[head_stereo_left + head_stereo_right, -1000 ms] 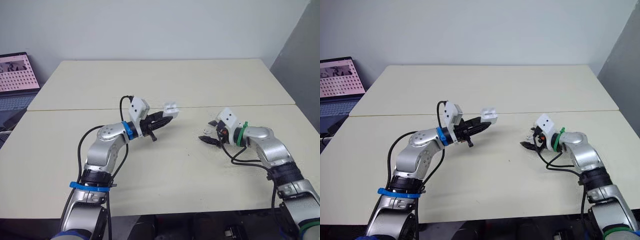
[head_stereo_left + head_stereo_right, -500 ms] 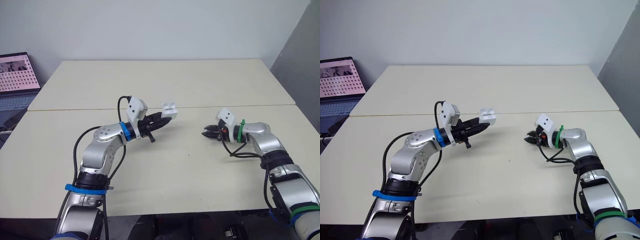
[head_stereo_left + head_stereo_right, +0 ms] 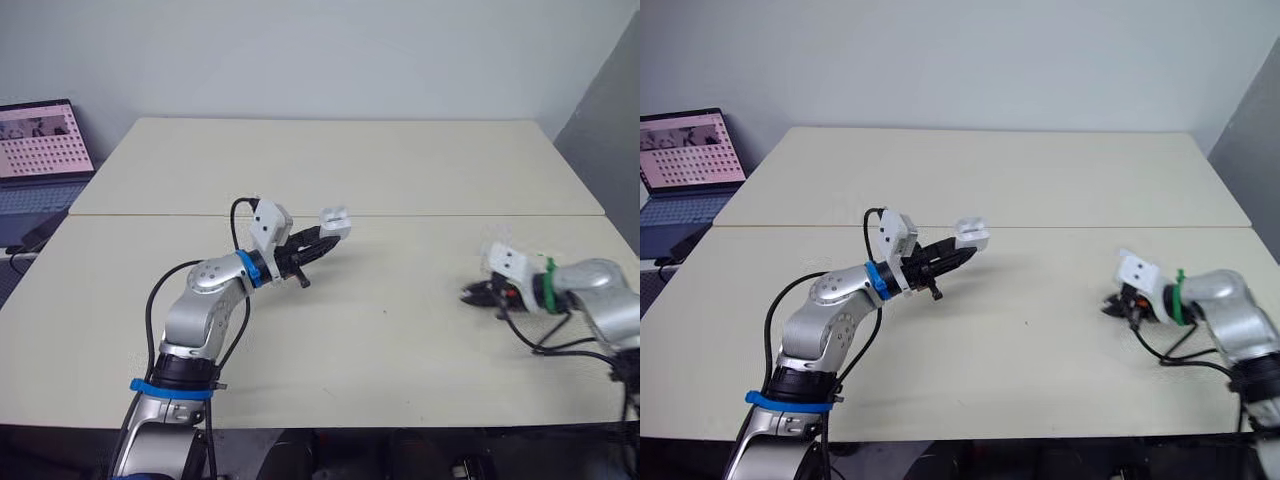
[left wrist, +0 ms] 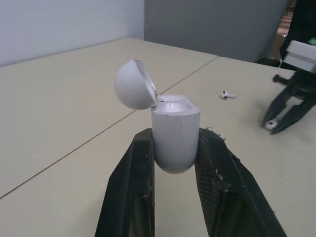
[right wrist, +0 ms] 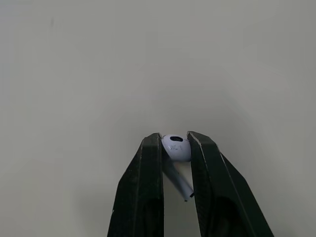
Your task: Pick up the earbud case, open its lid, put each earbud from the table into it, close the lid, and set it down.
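Black fingers (image 5: 148, 187) of my right gripper (image 3: 468, 296) pinch a white earbud (image 5: 177, 147). That arm has pulled back toward the table's (image 3: 400, 160) right edge. My left gripper (image 3: 325, 236) still squeezes the earbud case (image 3: 335, 220), lid (image 4: 132, 84) open, above the table's middle. The other earbud (image 4: 227, 95) lies on the table.

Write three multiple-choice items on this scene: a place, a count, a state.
1. Where is the earbud case? A. on the table B. in the left tool C. in the right tool
2. How many earbuds lie loose on the table? A. none B. one C. three
3. The lid is: A. open B. shut C. taken off
Key: 1 B, the left tool clamps it; 2 B, one loose earbud lies there, while the other earbud sits in the right tool; 3 A, the lid stands tipped back.
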`<state>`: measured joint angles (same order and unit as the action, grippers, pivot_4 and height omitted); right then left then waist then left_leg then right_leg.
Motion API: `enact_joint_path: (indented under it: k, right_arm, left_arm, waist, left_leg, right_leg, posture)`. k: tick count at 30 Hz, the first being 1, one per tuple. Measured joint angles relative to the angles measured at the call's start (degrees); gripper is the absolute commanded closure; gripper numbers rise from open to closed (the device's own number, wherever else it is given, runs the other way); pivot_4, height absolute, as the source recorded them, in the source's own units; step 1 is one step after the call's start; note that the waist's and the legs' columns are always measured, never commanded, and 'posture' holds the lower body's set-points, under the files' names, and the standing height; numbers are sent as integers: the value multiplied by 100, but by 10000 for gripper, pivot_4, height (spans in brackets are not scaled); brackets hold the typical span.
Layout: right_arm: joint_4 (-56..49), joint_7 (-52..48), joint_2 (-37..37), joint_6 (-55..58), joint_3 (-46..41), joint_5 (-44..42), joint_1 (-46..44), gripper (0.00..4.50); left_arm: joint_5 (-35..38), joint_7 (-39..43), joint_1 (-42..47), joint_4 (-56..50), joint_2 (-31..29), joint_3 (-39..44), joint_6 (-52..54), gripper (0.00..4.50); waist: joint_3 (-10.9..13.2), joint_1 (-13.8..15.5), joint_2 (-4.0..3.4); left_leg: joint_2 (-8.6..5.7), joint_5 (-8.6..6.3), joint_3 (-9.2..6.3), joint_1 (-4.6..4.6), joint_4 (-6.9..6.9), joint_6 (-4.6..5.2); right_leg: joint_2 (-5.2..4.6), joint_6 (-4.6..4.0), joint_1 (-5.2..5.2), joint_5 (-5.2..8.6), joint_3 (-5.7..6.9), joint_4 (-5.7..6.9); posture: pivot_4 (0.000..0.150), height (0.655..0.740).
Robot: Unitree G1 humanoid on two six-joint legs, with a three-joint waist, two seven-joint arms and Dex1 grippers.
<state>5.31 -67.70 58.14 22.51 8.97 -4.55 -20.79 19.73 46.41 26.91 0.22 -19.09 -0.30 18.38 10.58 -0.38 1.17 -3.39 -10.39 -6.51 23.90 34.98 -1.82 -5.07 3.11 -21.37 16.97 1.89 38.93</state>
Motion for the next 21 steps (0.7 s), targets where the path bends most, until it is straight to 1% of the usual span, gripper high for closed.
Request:
enact_joint_path:
  k: [3, 6, 8, 10, 11, 14, 21]
  right_arm:
    - [-296, -139, 488, 176, -127, -4, 442, 41039]
    - [-325, -199, 685, 193, -228, -3, 674, 41039]
    - [-299, -200, 705, 161, -252, -1, 711, 33949]
    - [-232, -191, 727, 116, -287, 9, 727, 28797]
    - [-203, -191, 740, 110, -308, 12, 736, 25017]
    - [-246, -247, 921, 165, -348, -1, 886, 25017]
    - [-277, -268, 978, 121, -356, 2, 959, 25017]
  left_arm:
    - [6, -194, -53, -1, 158, 64, -222, 37550]
    - [4, -424, -53, -4, 298, 87, -440, 37550]
    - [0, -503, -59, -5, 338, 83, -502, 37550]
    - [2, -584, -97, -34, 369, 79, -516, 37550]
    - [3, -595, -126, -41, 369, 78, -516, 37550]
    - [4, -664, -230, -75, 368, 71, -512, 37550]
    - [-3, -772, -230, -77, 380, 70, -550, 37550]
  waist:
    - [0, 2, 1]
    - [0, 10, 1]
    - [0, 15, 1]
    - [0, 27, 1]
    - [0, 32, 1]
    - [0, 45, 2]
    - [1, 62, 3]
  left_leg:
    - [9, 1, 4, -3, 4, 0]
    - [9, 3, 8, -4, 15, 4]
    - [7, 4, 9, -3, 19, 5]
    - [3, 4, 9, -3, 20, 5]
    - [3, 4, 8, -2, 20, 5]
    - [2, 4, 3, 1, 19, 5]
    - [0, 4, 3, 1, 19, 5]
  right_leg:
    - [3, 7, 3, 4, 0, -1]
    - [3, 15, 10, 4, -2, -1]
    - [3, 20, 13, 2, -5, -3]
    - [3, 19, 15, 0, -6, -6]
    - [3, 17, 15, -1, -6, -7]
    - [2, 14, 15, -3, -1, -8]
    - [2, 19, 17, 0, 0, -11]
  posture:
    - [1500, 7400]
    - [1500, 7400]
    - [1500, 7400]
    - [1500, 7400]
    - [1500, 7400]
    - [1500, 7400]
    - [1500, 7400]
